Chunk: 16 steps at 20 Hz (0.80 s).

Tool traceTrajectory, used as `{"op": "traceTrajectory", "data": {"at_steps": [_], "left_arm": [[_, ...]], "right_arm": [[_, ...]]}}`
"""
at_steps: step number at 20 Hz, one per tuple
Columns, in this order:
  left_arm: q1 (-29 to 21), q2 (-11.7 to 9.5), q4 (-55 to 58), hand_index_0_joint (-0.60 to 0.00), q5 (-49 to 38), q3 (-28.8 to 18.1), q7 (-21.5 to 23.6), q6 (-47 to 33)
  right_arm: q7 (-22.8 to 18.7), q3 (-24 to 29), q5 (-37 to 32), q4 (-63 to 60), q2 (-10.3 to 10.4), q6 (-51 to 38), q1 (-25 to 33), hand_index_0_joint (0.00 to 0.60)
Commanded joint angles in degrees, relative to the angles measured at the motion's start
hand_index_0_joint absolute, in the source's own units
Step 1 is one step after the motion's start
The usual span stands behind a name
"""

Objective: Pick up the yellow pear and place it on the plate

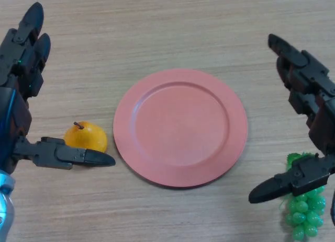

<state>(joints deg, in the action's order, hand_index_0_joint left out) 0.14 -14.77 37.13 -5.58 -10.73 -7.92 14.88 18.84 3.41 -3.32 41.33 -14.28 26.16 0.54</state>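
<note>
Wooden surface [172, 27], pale grain, carries a pink plate [180, 127] at centre. Yellow pear [85, 136] sits at the plate's 9 o'clock, just beside the rim, stem up. Left hand [23, 95] brackets it, fingers spread wide, thumb low in front, nothing held. Right hand [309, 122] at 3 o'clock, also wide, above green grapes [303, 213]. Pear looks light, smooth, probably rigid plastic (may slip); grasp around its widest middle. No labels or writing readable.

I saw a yellow-orange pear [86, 136] with a dark brown stem, a plain salmon-pink plate [180, 127], and bright green grapes [303, 205]. Both hands, left [23, 59] and right [309, 90], were black. The table [157, 27] showed pale wood grain.
</note>
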Motion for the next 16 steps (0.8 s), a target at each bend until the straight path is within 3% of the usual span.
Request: {"op": "traceTrajectory", "data": {"at_steps": [1, 8, 10, 13, 16], "left_arm": [[-2.6, -1.5, 3.7, 0.0, -0.8, -2.5, 0.2, -5.6], [-3.4, -1.6, 4.6, 0.0, -0.4, -1.6, -0.2, -4.7], [-2.6, -1.4, 2.6, 0.0, -1.8, -2.6, -0.4, -7.0], [-2.7, -3.2, -5.0, 0.0, -3.4, -6.2, -3.2, -12.5], [-2.4, -3.2, -14.1, 0.0, -0.4, -4.3, -4.9, -19.0]], "right_arm": [[-1.7, 2.6, -2.7, 3.0, -1.0, -6.2, 2.1, 0.0], [-2.2, 3.7, -4.3, 3.2, -1.3, -5.7, 2.0, 0.0], [-2.6, 3.8, -4.4, 2.5, -1.3, -6.4, 2.0, 0.0], [-2.6, 3.2, -4.0, 1.4, -1.2, -7.0, 2.3, 0.0], [-3.0, 2.1, -3.2, 0.2, -0.9, -8.7, 2.0, 0.0]]}}
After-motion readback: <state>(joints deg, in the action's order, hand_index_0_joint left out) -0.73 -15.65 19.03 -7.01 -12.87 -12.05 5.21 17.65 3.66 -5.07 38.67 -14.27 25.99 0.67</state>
